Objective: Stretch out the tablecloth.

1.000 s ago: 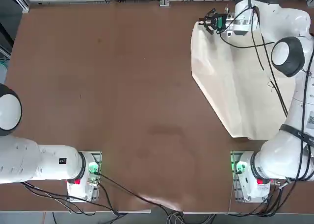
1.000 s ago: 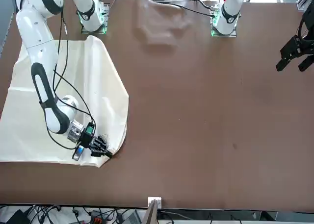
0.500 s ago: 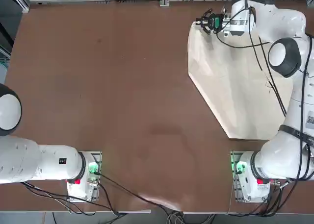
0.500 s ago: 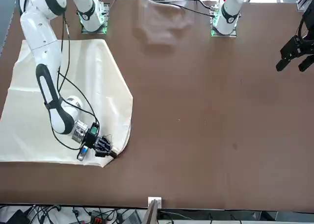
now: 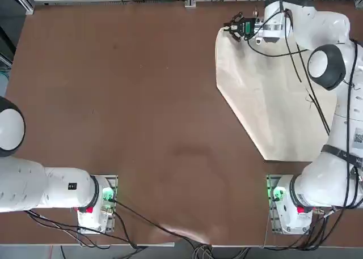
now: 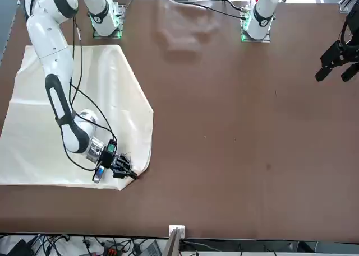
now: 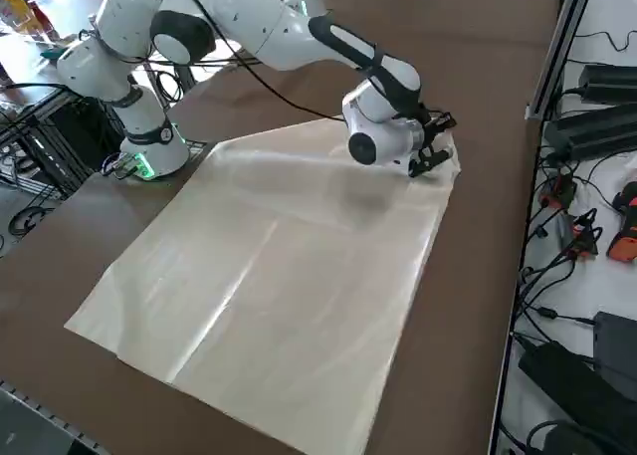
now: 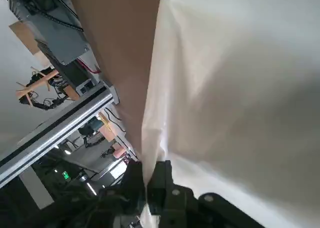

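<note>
Where overhead hides it, right gripper pinching tablecloth.

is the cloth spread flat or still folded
Partly folded: the cloth has one diagonal folded edge; the right claw pinches its far corner.

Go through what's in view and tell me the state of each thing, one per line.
Tablecloth: lying on the table, partly spread, faintly creased, one far corner pinched in the gripper.
Right gripper: shut on the tablecloth's corner, low over the table's far edge.
Table: brown, mostly uncovered; the cloth covers only its right part.
</note>
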You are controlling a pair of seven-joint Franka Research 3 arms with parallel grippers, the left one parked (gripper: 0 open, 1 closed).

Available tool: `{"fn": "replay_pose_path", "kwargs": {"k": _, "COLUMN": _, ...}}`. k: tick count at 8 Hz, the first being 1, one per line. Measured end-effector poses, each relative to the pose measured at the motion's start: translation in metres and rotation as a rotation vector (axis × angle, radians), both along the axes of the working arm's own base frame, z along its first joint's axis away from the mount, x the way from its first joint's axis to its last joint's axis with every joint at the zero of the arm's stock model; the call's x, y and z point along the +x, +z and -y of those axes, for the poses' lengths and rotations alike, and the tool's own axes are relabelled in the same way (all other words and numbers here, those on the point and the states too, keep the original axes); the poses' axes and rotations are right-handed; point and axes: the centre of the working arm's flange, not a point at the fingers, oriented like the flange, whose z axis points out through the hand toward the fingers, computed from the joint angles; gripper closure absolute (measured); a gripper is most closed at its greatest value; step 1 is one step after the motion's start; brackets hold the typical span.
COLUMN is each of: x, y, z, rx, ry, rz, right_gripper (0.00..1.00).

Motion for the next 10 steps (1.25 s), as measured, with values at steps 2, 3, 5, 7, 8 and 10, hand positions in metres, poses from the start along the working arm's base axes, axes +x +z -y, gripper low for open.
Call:
{"fn": "replay_pose_path", "kwargs": {"k": 2, "x": 0.002, "y": 0.004, "z": -0.007, "rx": 0.010, "ry": -0.005, "rz": 0.005, "right_gripper": 0.89}}
{"fn": "replay_pose_path", "kwargs": {"k": 3, "x": 0.001, "y": 0.004, "z": -0.011, "rx": 0.012, "ry": -0.002, "rz": 0.005, "right_gripper": 0.89}}
{"fn": "replay_pose_path", "kwargs": {"k": 5, "x": 0.000, "y": 0.004, "z": -0.020, "rx": 0.005, "ry": 0.004, "rz": 0.005, "right_gripper": 0.89}}
{"fn": "replay_pose_path", "kwargs": {"k": 7, "x": 0.001, "y": 0.006, "z": -0.025, "rx": -0.002, "ry": 0.004, "rz": 0.012, "right_gripper": 0.88}}
{"fn": "replay_pose_path", "kwargs": {"k": 8, "x": 0.002, "y": 0.007, "z": -0.026, "rx": -0.003, "ry": 0.003, "rz": 0.014, "right_gripper": 0.85}}
{"fn": "replay_pose_path", "kwargs": {"k": 10, "x": 0.002, "y": 0.008, "z": -0.025, "rx": -0.004, "ry": 0.002, "rz": 0.015, "right_gripper": 0.61}}
